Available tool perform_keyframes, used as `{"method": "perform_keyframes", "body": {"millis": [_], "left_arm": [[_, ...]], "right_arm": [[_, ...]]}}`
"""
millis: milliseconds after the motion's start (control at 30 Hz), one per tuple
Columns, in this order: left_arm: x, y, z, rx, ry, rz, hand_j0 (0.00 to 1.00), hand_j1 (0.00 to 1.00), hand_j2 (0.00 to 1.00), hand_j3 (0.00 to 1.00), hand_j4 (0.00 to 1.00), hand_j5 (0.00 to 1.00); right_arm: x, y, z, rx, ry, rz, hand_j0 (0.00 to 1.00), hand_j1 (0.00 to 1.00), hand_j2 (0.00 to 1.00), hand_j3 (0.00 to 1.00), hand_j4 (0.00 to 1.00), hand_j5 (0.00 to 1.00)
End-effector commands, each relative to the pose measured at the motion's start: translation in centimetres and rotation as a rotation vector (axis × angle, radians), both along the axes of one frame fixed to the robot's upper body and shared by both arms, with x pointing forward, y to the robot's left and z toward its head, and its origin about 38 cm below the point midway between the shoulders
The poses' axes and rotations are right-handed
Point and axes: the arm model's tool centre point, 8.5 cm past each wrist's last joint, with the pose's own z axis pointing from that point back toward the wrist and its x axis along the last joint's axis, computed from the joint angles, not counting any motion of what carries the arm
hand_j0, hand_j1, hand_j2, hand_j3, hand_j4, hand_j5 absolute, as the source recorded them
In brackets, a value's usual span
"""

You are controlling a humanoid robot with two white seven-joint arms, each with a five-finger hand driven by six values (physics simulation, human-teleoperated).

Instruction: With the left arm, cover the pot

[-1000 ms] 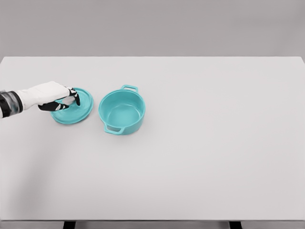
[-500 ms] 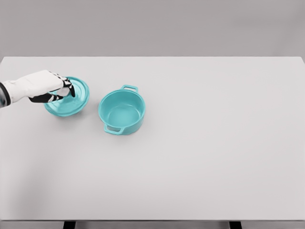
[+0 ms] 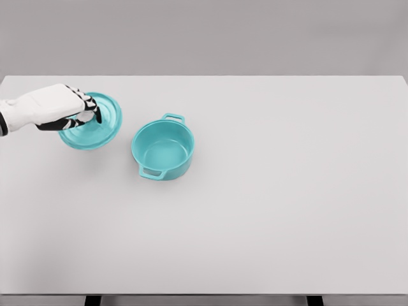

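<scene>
**Lid in the left hand, pot uncovered**

The white left hand is grasping the round teal lid at its top, holding it tilted. To its right, the open teal two-handled pot is standing on the white bench.

Your left hand: smooth white shell, black finger joints and pads; white forearm entering at left edge.
</scene>
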Motion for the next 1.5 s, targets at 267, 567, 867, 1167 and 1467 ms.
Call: {"method": "perform_keyframes", "body": {"millis": [267,567,867,1167,1467], "left_arm": [[-0.8,-2.5,1.0,0.004,-0.032,-0.08,0.53,0.53,0.53,0.53,0.53,0.53],[-0.6,-5.2,1.0,-0.016,-0.044,-0.137,0.53,0.53,0.53,0.53,0.53,0.53],[-0.6,-7.5,0.1,-0.052,-0.032,-0.179,0.52,0.52,0.52,0.52,0.52,0.52],[-0.5,-10.2,-0.8,-0.069,-0.022,-0.224,0.53,0.53,0.53,0.53,0.53,0.53],[-0.5,-12.6,-2.1,-0.073,-0.009,-0.256,0.53,0.53,0.53,0.53,0.53,0.53]], "right_arm": [[0.0,0.0,0.0,0.0,0.0,0.001,1.0,1.0,1.0,1.0,1.0,1.0],[0.0,0.0,0.0,0.0,0.0,0.001,1.0,1.0,1.0,1.0,1.0,1.0],[0.0,0.0,0.0,0.0,0.0,-0.001,1.0,1.0,1.0,1.0,1.0,1.0],[0.0,0.0,0.0,0.0,0.0,0.001,1.0,1.0,1.0,1.0,1.0,1.0],[0.0,0.0,0.0,0.0,0.0,0.001,1.0,1.0,1.0,1.0,1.0,1.0]]}}
